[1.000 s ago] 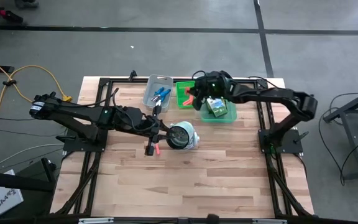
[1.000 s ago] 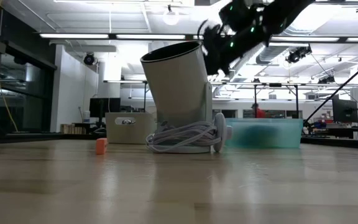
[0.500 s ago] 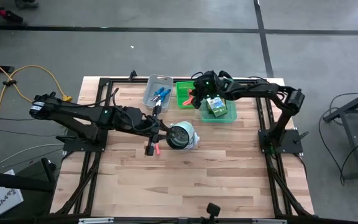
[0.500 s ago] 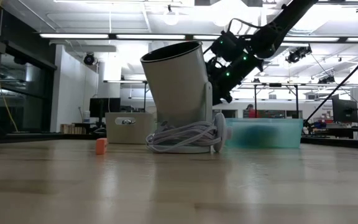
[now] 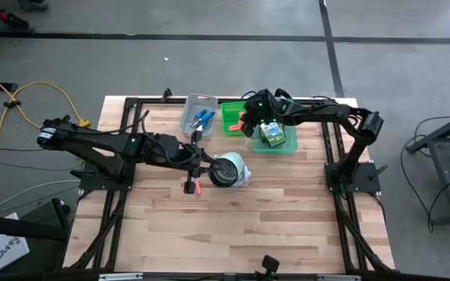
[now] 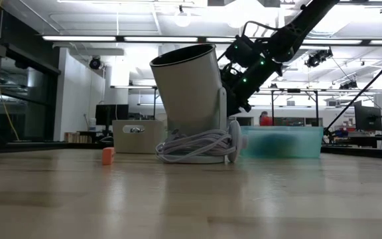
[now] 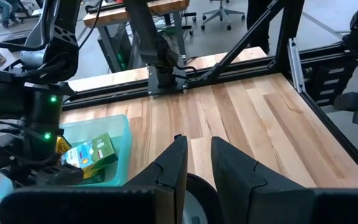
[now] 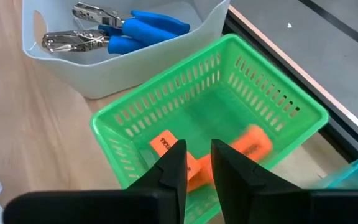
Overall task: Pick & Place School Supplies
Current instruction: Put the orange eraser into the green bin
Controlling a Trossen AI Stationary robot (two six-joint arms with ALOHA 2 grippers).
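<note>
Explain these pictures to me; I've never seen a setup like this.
Two dark robot arms work at a wooden table. One camera looks straight down, one sits at table height, and one rides on each wrist. The right gripper hangs over a green basket holding orange-red stubs, fingers slightly apart, holding nothing that shows. Beside it, a grey bin holds blue-handled tools, and a teal bin holds a crayon box. The left gripper waits by a round white object.

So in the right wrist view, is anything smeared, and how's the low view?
Right wrist view: one orange stub in the green basket is motion-smeared, the blue-handled tools crisp. Low view: the round white object backlit by ceiling lights, tabletop glary.
</note>
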